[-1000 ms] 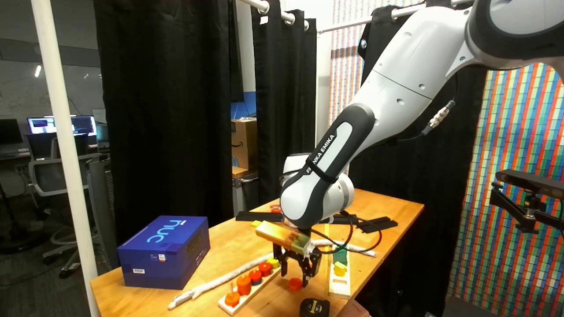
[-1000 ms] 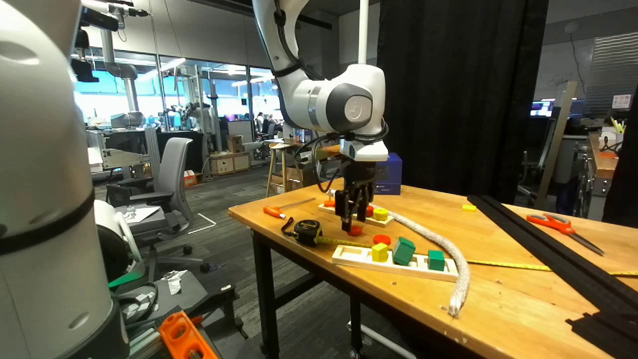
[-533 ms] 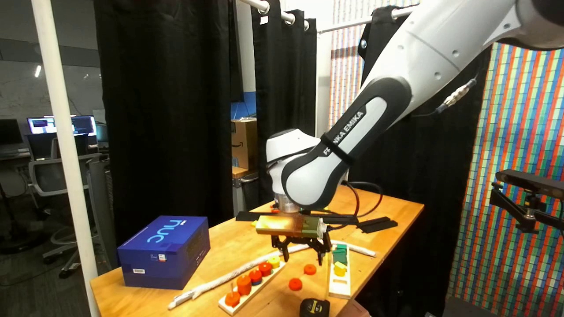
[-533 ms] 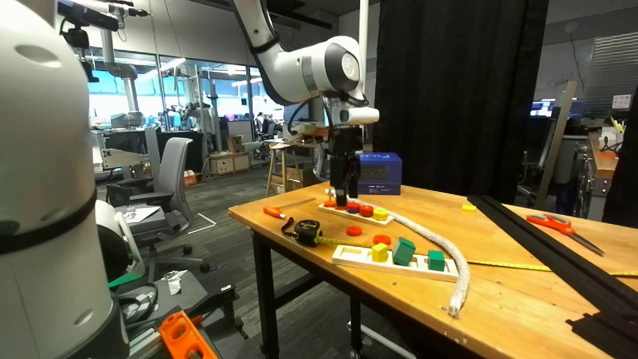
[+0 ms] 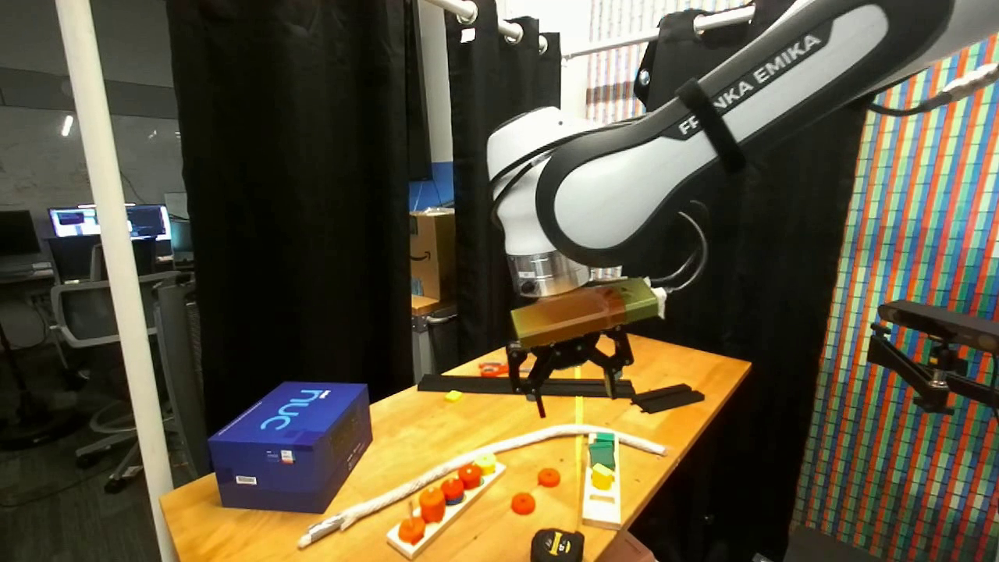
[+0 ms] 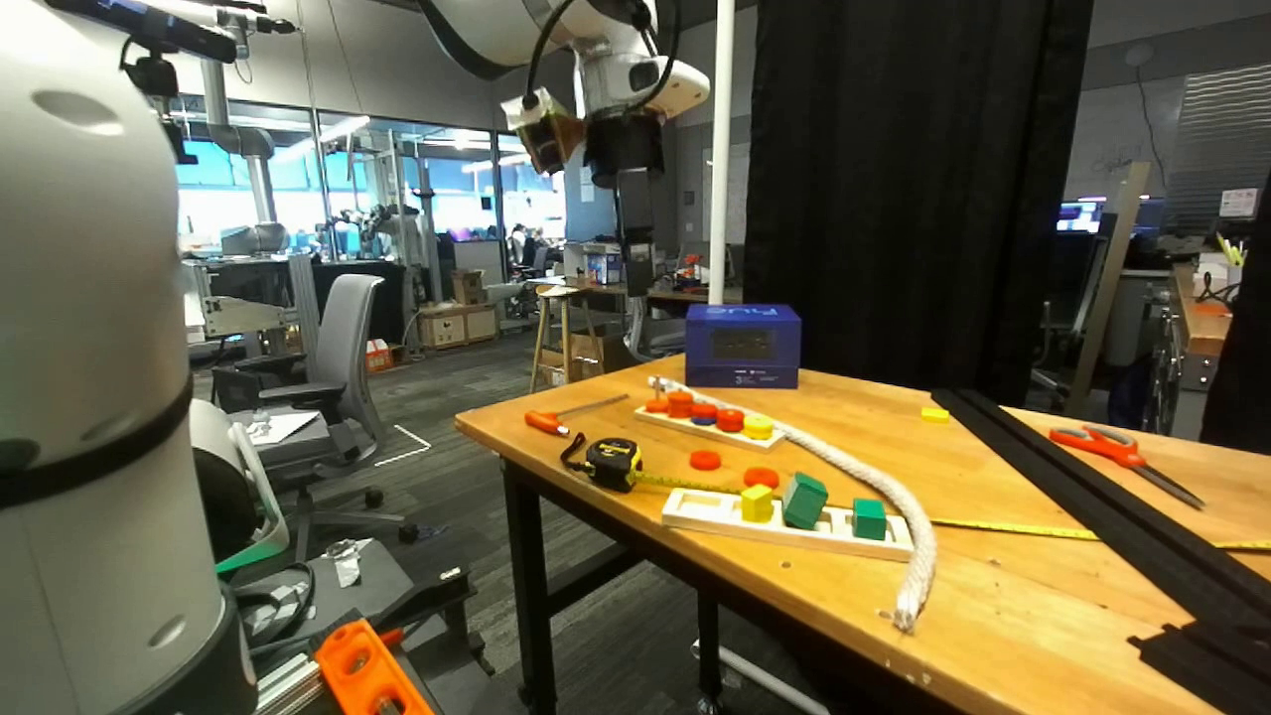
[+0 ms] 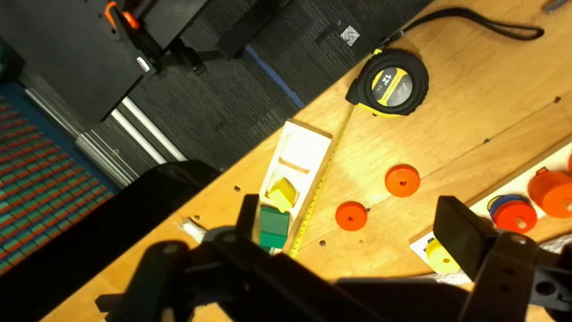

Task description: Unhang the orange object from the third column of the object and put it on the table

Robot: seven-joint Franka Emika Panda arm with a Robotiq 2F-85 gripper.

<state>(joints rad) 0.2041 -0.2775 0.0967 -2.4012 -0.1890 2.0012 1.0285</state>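
Two orange discs (image 7: 351, 216): flat on the table (image 7: 464, 85), apart from each other, between the peg board (image 7: 518, 187) and the wooden tray (image 7: 308, 147); one is probably the task's piece, which one I cannot tell
Pincer (image 5: 576, 400): spread wide, holding nothing, hanging well above the table
Pincer to discs: they lie below it, and in the wrist view the one nearer the tray shows within its spread, though how squarely beneath I cannot tell; being round, a disc sets no long axis to match
Third column (image 7: 520, 222): middle of five on the board, a reddish disc (image 7: 511, 214) over a blue one (image 6: 704, 421), off to the pincer's side
Arm (image 5: 616, 195): the only one; the piece looks already set down, so I'd judge just a retreat is left
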